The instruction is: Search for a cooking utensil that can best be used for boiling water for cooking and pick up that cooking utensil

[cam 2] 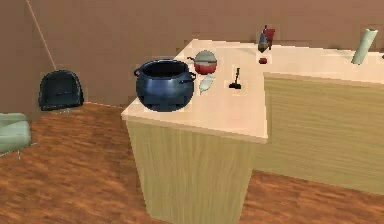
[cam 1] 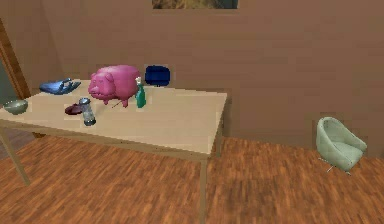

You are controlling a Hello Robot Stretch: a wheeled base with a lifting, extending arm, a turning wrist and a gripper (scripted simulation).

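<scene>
step: the search seems finished; the pick-up is not yet begun
pot (cam 2: 165, 85): dark blue, round, upright; it stands on the near corner of the worktop (cam 2: 230, 115), left of the middle in the arm side view; a small red-and-white thing (cam 2: 205, 62) is just behind it
pincer: I cannot tell its state, nor if it carries anything
second worktop (cam 1: 180, 125): it carries a pig (cam 1: 113, 84) and small dishes; I judge none fit for boiling
next move: probably drive a little forward to line up with the pot; then reach out and take its rim or handle
</scene>
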